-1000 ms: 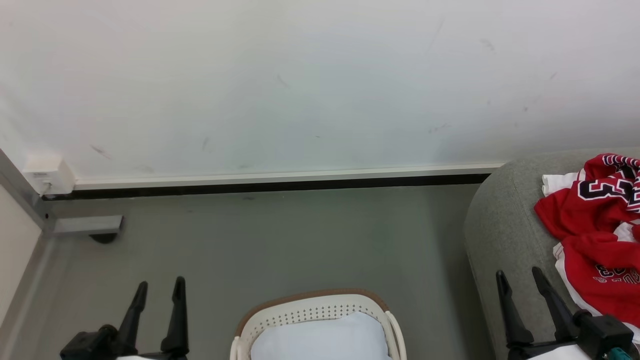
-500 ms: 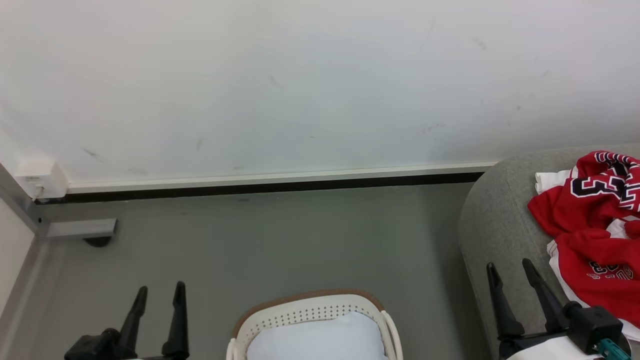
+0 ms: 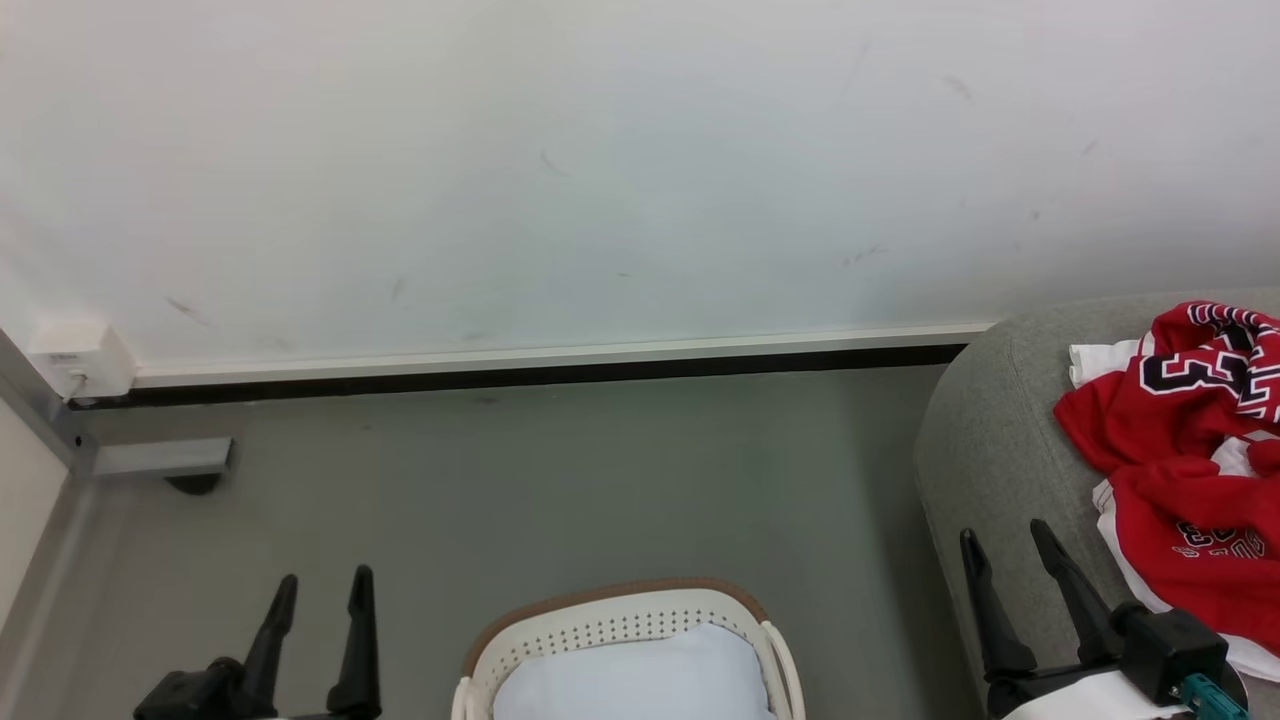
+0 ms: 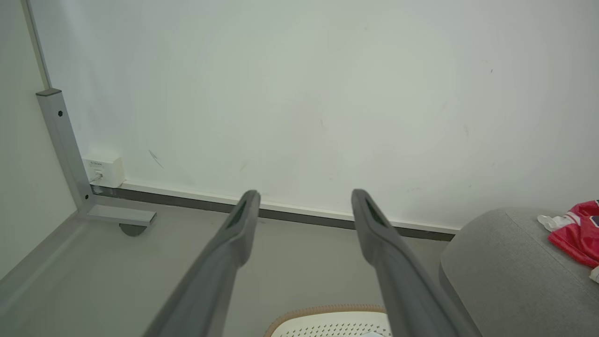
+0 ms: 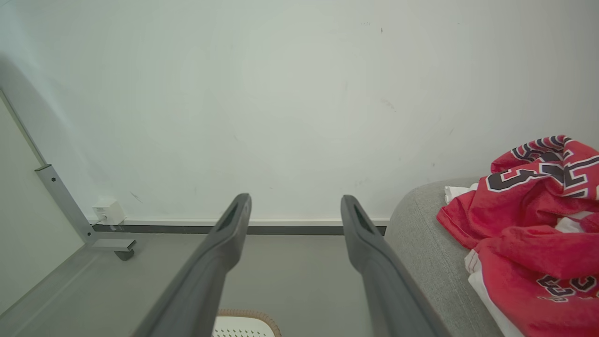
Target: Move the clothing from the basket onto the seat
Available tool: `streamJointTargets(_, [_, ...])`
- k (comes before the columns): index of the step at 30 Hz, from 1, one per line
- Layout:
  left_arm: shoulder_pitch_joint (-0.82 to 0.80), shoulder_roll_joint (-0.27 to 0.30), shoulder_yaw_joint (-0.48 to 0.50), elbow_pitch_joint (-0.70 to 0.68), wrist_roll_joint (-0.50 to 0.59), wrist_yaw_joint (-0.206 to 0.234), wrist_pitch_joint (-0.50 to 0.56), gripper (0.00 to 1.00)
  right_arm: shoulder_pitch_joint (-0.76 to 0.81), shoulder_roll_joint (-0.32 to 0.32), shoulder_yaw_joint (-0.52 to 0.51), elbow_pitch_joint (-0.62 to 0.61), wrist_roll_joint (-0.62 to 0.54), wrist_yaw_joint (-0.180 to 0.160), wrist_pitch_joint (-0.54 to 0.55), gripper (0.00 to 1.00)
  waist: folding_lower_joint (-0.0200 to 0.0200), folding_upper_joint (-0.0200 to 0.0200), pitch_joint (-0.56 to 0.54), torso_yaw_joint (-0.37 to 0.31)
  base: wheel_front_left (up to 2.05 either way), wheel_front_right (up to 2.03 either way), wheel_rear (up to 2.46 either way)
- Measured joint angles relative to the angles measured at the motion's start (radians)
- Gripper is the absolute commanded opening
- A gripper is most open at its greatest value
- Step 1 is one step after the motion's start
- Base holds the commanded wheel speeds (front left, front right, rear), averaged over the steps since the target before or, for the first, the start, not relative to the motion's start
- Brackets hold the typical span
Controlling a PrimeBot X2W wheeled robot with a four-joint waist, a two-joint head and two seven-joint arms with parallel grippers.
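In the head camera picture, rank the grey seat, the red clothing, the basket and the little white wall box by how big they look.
1. seat, largest, though cut off by the picture's edge.
2-3. clothing and basket: about alike and both cut off, so I won't rank them.
4. wall box, smallest.

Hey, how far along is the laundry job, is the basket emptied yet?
Done: the red clothing lies on the grey seat. In hand: nothing; left claw and right claw are open and empty. Left: apparently nothing, the visible part of the basket holds just its pale pad.
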Motion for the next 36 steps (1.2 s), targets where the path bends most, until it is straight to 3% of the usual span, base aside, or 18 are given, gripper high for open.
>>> streamJointTargets(2, [0.000,-0.001,-0.001,0.001,0.000,0.000,0.000,1.00,-0.004,0.000,0.004,0.001,0.000,0.000,0.000,1.00,0.0000,0.0000,0.000,-0.001,0.00,0.00,0.00])
streamJointTargets(3, [0.001,-0.002,-0.003,0.002,0.000,0.000,0.000,0.00,-0.004,0.001,0.005,0.003,0.000,0.000,0.000,0.00,0.0000,0.0000,0.000,-0.002,0.00,0.00,0.00])
streamJointTargets(8, [0.017,-0.014,-0.005,0.044,-0.016,0.000,0.010,0.00,0.035,0.005,0.007,0.033,0.015,0.000,0.010,0.00,0.0000,0.0000,-0.001,-0.001,0.00,0.00,0.00])
streamJointTargets(36, [-0.007,-0.014,0.012,0.037,-0.481,0.000,0.133,0.00,0.034,0.016,-0.084,-0.001,0.445,0.000,0.128,0.00,0.0000,0.0000,0.000,0.008,0.00,0.00,0.00])
